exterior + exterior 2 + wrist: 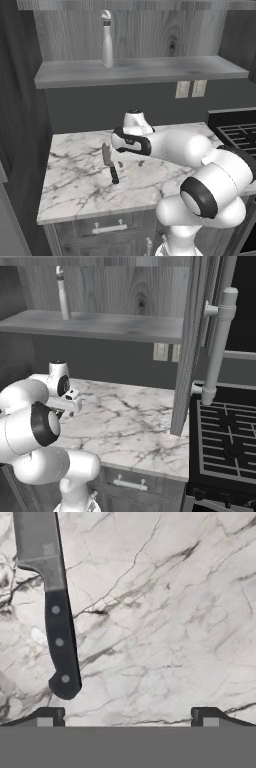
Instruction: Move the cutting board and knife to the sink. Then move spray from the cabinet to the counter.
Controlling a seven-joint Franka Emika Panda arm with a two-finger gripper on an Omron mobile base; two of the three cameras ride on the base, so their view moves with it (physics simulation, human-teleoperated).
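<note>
Gripper [125, 717] wide open, nothing held, hovering over counter [75, 185], tips apart w/ bare marble between. Knife [52, 607] flat on counter just beside gripper, off toward left tip in hand view, not touching; black handle nearer, grey blade pointing away. From left base view, knife [110, 164] lies mid-counter, just left of wrist. Farther back, spray [107, 40] upright on open shelf of cabinet [140, 70], above counter. Stove [225, 441] at right.
</note>
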